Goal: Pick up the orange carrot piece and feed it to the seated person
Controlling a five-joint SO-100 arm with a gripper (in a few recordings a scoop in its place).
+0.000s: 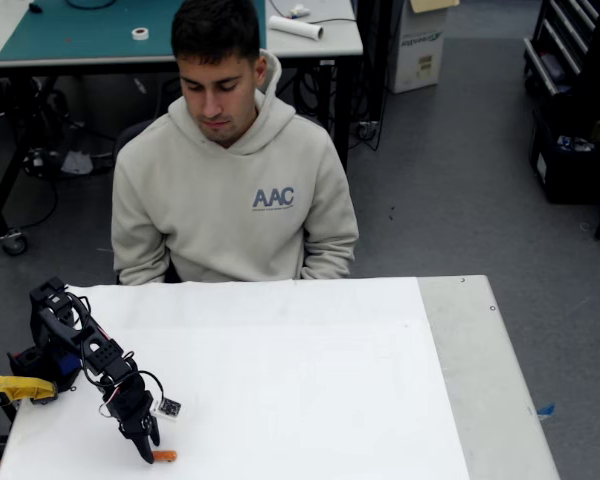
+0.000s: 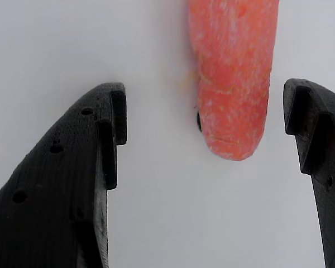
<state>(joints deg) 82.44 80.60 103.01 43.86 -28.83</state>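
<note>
Reaching down to a white table [image 1: 310,400], a black two-finger gripper [image 1: 148,450] hangs over the orange carrot piece [image 1: 164,456] near the table's front left corner in the fixed view. The carrot lies flat on the smooth, matte sheet, a small bright stick just right of the fingertips. In the wrist view it [image 2: 231,78] shows as a thick, rounded stub, its skin rough and faintly streaked with pale marks, the blunt end pointing down the frame. The gripper [image 2: 206,128] stands wide apart and holds nothing: the carrot sits between the two fingers, closer to the right one, with bare white surface showing on either side, so neither finger touches it. Each finger [image 2: 72,178] is a hard, dark plastic wedge with fine layered ridges, small round holes and a stepped notch on the inner face. Across the table sits the seated person [image 1: 235,190], in a soft light beige hoodie with dark "AAC" letters on the chest, head bowed toward the tabletop, well apart from the carrot. The black arm [image 1: 75,340] folds up from the left edge, trailing thin wires, with a yellow handle [image 1: 15,388] beside its base. A grey floor and a workbench with a green mat [image 1: 90,30] lie behind.
</note>
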